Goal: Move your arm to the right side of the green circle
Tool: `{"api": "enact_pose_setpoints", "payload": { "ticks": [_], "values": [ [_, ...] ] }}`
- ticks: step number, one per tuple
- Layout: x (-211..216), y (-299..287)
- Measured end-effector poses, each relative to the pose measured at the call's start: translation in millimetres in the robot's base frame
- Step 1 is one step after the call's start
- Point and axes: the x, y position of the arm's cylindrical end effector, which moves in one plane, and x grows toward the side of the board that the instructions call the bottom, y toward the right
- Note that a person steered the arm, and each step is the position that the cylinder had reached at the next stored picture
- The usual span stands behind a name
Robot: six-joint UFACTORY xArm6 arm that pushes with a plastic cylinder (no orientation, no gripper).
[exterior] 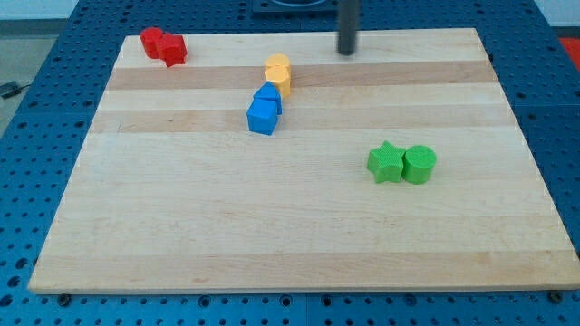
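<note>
The green circle (420,164) is a short green cylinder at the view's right of the wooden board (227,235). A green star (386,162) touches its left side. My tip (347,52) is the lower end of a dark rod near the view's top edge of the board, well above and to the left of the green circle. It touches no block.
Two red blocks (163,45) sit together at the top left corner. Two yellow blocks (278,72) and two blue blocks (265,110) form a line left of centre. A blue perforated table (36,136) surrounds the board.
</note>
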Motion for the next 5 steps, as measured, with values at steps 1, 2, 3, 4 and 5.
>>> {"api": "enact_pose_setpoints", "payload": {
  "ticks": [1,2,3,4,5],
  "values": [
    [6,102],
    [53,179],
    [110,220],
    [130,229],
    [169,222]
  ]
}}
